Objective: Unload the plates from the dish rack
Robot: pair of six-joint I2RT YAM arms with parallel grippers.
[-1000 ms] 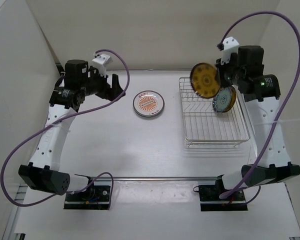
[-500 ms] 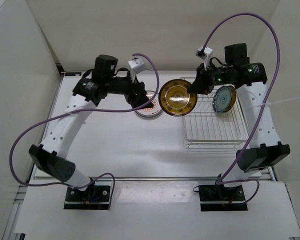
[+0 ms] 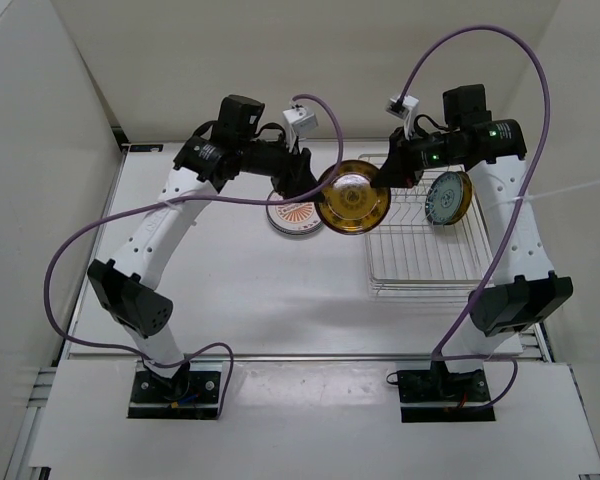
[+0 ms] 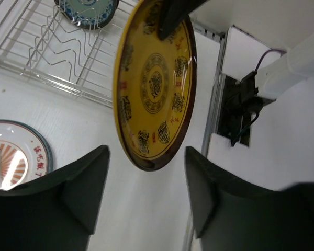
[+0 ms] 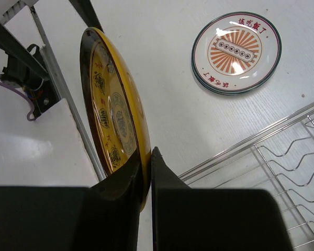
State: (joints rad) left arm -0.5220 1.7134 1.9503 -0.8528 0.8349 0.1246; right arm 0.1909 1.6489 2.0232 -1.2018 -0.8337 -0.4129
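Note:
My right gripper [image 3: 385,178] is shut on the rim of the yellow plate [image 3: 352,197] with a brown pattern and holds it in the air left of the dish rack [image 3: 425,245]; it also shows in the right wrist view [image 5: 118,112]. My left gripper [image 3: 310,186] is open, its fingers on either side of the yellow plate's [image 4: 154,86] lower edge without touching it. A teal-blue plate [image 3: 447,197] stands in the rack's back right. The white plate with orange sunburst [image 3: 295,212] lies flat on the table, partly behind the left gripper.
The wire rack [image 5: 282,172] sits at the table's right side near the right arm's upright link. White walls enclose the table at the back and sides. Purple cables loop above both arms.
My right gripper carried the yellow plate left out of the rack toward the table's middle. My left arm swung right and its open fingers came up around the plate's edge.

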